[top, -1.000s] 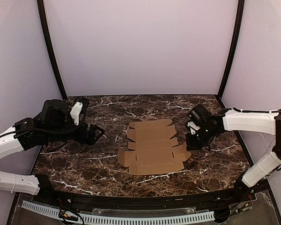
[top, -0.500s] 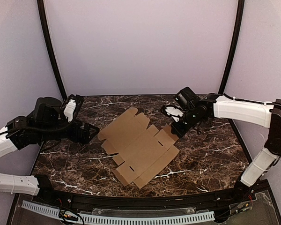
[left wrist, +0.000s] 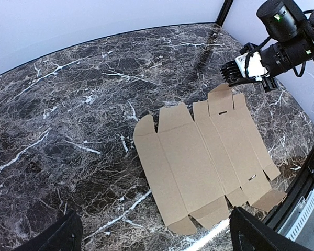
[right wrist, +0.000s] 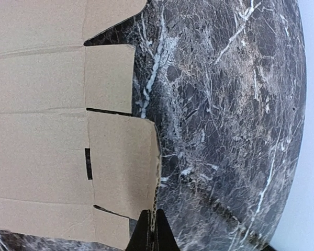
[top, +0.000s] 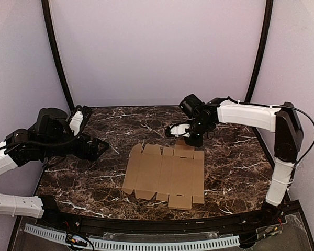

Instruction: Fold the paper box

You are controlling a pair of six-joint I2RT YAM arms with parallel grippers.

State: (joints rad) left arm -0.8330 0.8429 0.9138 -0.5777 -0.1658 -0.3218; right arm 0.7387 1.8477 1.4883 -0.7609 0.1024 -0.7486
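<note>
Bright, even, soft light from above. Pale walls [top: 157,52] washed lilac-white, no hot spots. Dark marble table [top: 94,172] shows faint sheen, no hard glare. Paper box [top: 165,172] throws only thin, soft-edged shadow. Top view sharp; black frame posts [top: 55,57] bow outward from lens distortion. Left wrist view wide-angle, table rim curved. Right wrist view crisp on cardboard grain, lifted flap edge shaded.

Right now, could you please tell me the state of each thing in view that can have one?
paper box: unfolded, a flat sheet lying on the table, one far flap pinched at its edge.
left gripper: open, empty, off to the sheet's left and apart from it.
right gripper: shut on the paper box's far flap.
</note>
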